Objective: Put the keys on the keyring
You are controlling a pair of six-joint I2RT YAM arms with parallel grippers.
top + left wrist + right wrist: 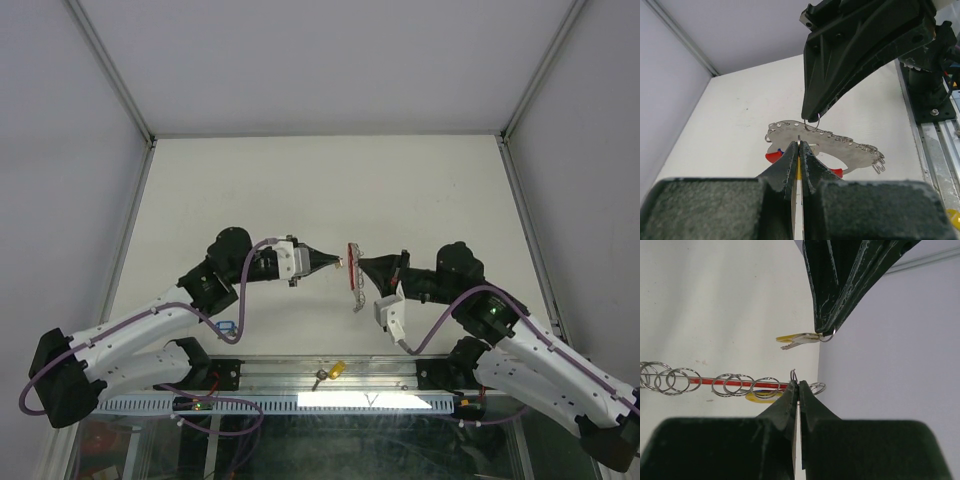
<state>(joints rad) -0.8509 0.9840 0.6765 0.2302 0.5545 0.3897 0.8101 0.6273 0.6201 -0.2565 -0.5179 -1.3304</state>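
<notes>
The left claw (799, 147) is pressed together on the thin split ring of a yellow-tagged key (797, 340). The key sticks out sideways from its tips, just above the keyring (832, 146) and apart from it. The right claw (796, 386) is also closed and pinches one small wire ring of the keyring, close to one end of the row.

From above, the two claws point at each other, tips near, with the keyring between them: the left claw on its left side, the right claw on its right. The keyring hangs from the right claw's pinch and looks clear of the white table (300, 190).

The left wrist view shows the keyring as a curved silver plate with holes along its edge and wire rings threaded through them. Red plastic shows beneath it, with a spot of blue beside the red. The right wrist view shows it edge-on: a thin red line with rings in a row, and a yellow piece just under it. Whether that piece hangs on the keyring I cannot tell.

A second yellow-tagged key (331, 371) lies on the metal rail (270, 378), well short of the keyring on the arms' side.
</notes>
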